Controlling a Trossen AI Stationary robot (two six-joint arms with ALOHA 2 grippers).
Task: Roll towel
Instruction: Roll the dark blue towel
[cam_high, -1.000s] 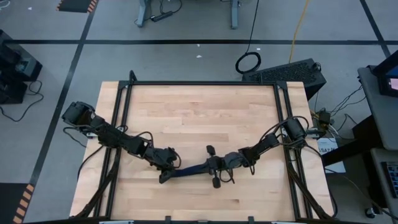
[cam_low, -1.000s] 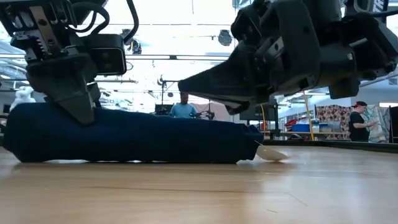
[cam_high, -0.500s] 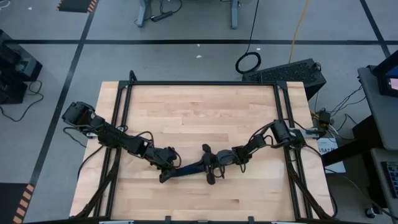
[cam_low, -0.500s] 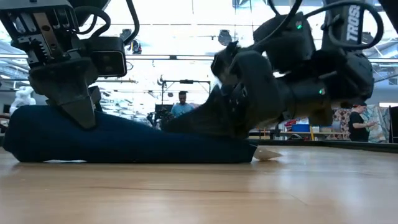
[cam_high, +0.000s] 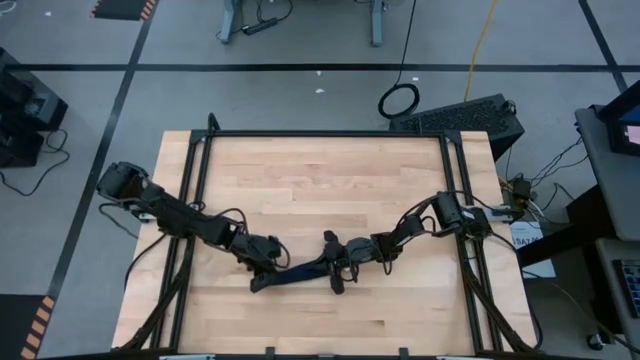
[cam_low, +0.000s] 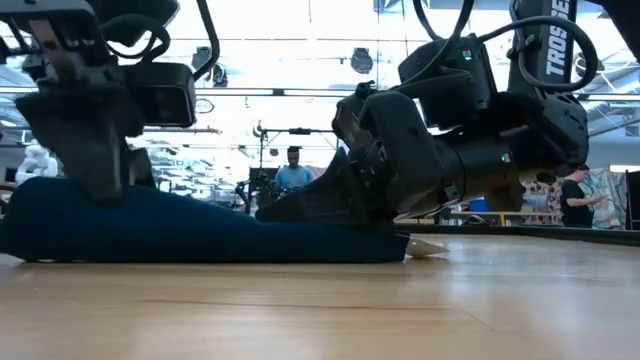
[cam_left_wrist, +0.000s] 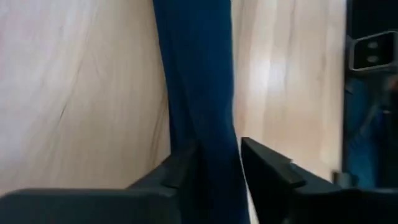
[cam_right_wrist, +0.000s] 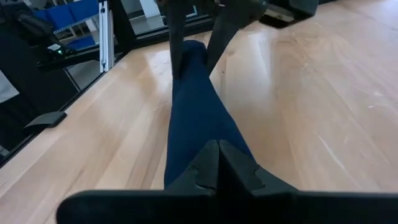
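Rolled navy towel (cam_low: 200, 232) lies on the wooden table (cam_high: 320, 180) near its middle — a gripper at each end.
Left gripper (cam_left_wrist: 217, 163) straddles one end, jaws narrowly apart around the cloth; right gripper (cam_right_wrist: 217, 163) presses the other end — jaws closed together, white tag (cam_low: 428, 247) beside it.

The towel (cam_low: 200, 232) was plain dark navy with a white tag (cam_low: 428, 247); the surface (cam_high: 320, 180) showed pale wood grain.
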